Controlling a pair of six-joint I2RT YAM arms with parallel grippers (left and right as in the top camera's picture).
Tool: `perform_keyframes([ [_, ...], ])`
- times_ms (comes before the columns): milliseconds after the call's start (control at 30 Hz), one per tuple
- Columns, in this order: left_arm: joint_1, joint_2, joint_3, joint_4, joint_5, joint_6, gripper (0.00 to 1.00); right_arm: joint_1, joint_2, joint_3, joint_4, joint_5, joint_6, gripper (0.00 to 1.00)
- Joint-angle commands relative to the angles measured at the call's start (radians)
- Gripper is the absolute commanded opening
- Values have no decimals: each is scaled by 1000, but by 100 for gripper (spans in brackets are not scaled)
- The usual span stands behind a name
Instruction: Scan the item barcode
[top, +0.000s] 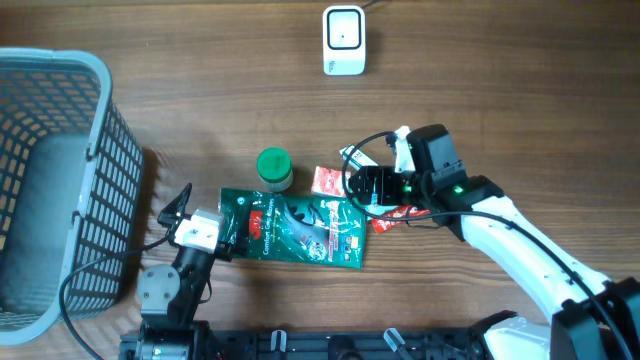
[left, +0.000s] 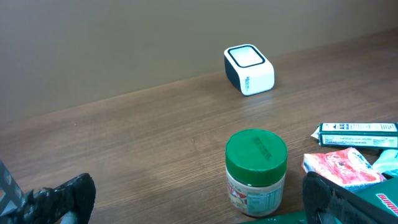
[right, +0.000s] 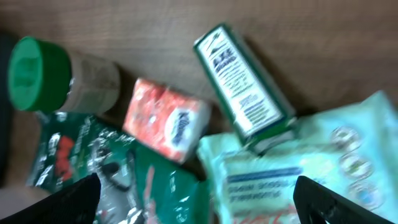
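— Right gripper (right: 196, 202): jaws wide apart, empty, over the green-and-white box (right: 242, 87), red tissue pack (right: 165, 121) and pale wipes pack (right: 298, 177), centre of the overhead frame. Left gripper (left: 193, 202): likewise apart, empty.
— Barcode scanner (top: 343, 40)?
— Top centre, well apart from the pile. Advice: grip one item by its edges, barcode uncovered.

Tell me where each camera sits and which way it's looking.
Overhead: above the table, looking straight down on basket, scanner, jar, bag; both arms, left gripper, right gripper show.
Left wrist: low, facing across the table to jar and scanner; own fingers at bottom corners.
Right wrist: looking down on jar, pack, box; own fingers at bottom corners.
Shared: jar, in all three.
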Motion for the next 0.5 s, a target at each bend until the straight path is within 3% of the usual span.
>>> perform_keyframes([
  [0, -5, -3, -2, -7, 16, -6, 100, 2, -2, -1, 71, 213, -166, 100],
  [133, -5, -3, -2, -7, 16, -6, 100, 2, 80, -1, 131, 170, -369, 96],
  [300, -5, -3, -2, -7, 16, -6, 100, 2, 264, -1, 262, 93, -377, 92],
  [367, -5, -3, -2, -7, 16, -6, 100, 2, 311, -1, 283, 80, -373, 82],
  [467, -5, -3, -2, -7, 16, -6, 100, 2, 341, 0, 312, 85, -325, 48],
])
